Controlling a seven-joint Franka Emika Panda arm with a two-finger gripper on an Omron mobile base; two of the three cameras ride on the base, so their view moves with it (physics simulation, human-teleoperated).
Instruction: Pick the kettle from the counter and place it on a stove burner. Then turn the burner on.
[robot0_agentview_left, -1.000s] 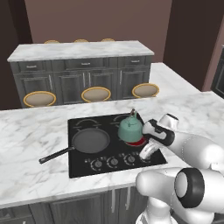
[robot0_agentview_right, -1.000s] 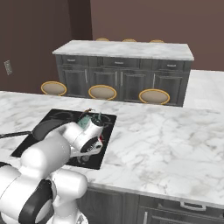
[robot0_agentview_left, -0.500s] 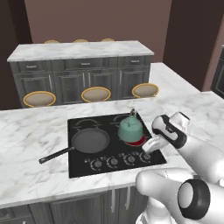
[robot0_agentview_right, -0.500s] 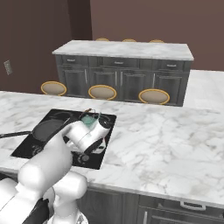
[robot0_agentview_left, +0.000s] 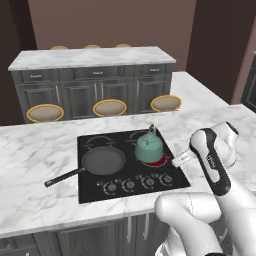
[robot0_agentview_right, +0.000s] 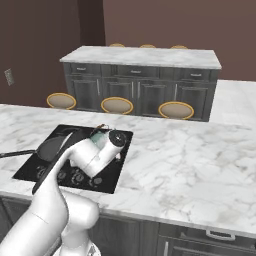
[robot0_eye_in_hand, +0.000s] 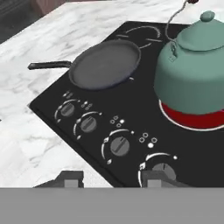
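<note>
The teal-green kettle (robot0_eye_in_hand: 192, 72) stands upright on the front right stove burner (robot0_eye_in_hand: 192, 120), which glows red under it. It also shows in the left base view as the kettle (robot0_agentview_left: 149, 147) on the red burner (robot0_agentview_left: 156, 161), and in the right base view the kettle (robot0_agentview_right: 100, 137) peeks out behind my arm. My gripper (robot0_eye_in_hand: 112, 179) hovers open over the cooktop's front edge, nothing between its fingers. Its right fingertip (robot0_eye_in_hand: 153, 178) is close to the rightmost knob (robot0_eye_in_hand: 162, 169). From the left base view the gripper (robot0_agentview_left: 177, 160) sits just right of the kettle. White marble counter (robot0_agentview_left: 40, 150) surrounds the cooktop.
A dark frying pan (robot0_eye_in_hand: 105, 63) with a long black handle rests on the left burner. Several control knobs (robot0_eye_in_hand: 119, 146) line the cooktop's front. Behind the counter are three round stools (robot0_agentview_left: 110, 106) and a grey cabinet island (robot0_agentview_left: 95, 75).
The hand has drawn back a little to the right, away from the knobs. The jaws closed and then opened again. Kettle and pan have not moved.
</note>
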